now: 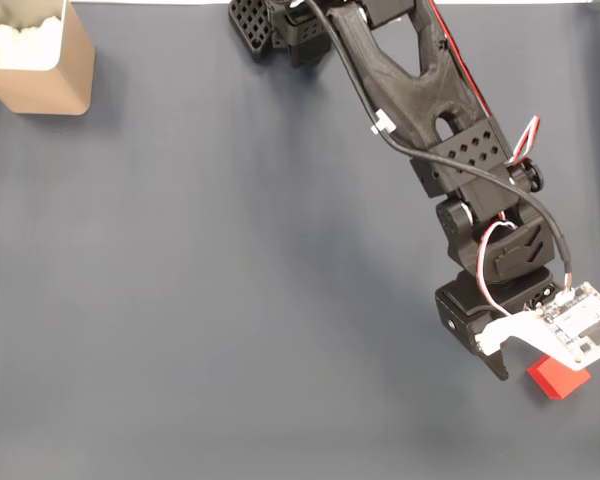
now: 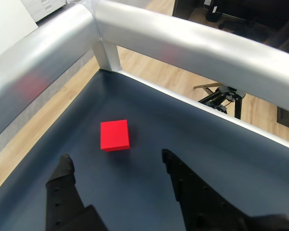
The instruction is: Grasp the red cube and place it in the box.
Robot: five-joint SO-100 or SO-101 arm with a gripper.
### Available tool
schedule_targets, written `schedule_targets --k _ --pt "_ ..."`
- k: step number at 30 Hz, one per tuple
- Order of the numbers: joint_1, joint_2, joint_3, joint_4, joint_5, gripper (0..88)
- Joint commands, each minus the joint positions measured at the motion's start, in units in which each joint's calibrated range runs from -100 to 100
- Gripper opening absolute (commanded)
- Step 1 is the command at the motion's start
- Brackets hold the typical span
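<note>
In the wrist view the pincer [image 2: 116, 159] is seen spread wide, its two matte black fingers parted with nothing between them and nothing touched. The red cube [image 2: 115, 135] lies on the counter [image 2: 192, 139] just beyond the gap, nearer the left finger, apart from both. Its faces are plain, smooth and sharp-edged. The counter is covered by a dark blue-grey mat and bordered by rounded, brushed-metal rails [image 2: 183, 33]. In the fixed view the red cube [image 1: 555, 378] is found at the near right, partly hidden under the arm's white circuit board [image 1: 578, 330]. The box [image 1: 42, 62], tan with thin walls, rounded corners and a white interior, stands at the far left corner, well apart.
</note>
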Motion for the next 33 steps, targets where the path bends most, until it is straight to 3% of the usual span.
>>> schedule_targets --k 1,33 --pt "-0.34 0.33 -4.33 -0.47 -0.39 42.0" --pt "-2.69 14.28 -19.56 0.27 -1.32 41.9"
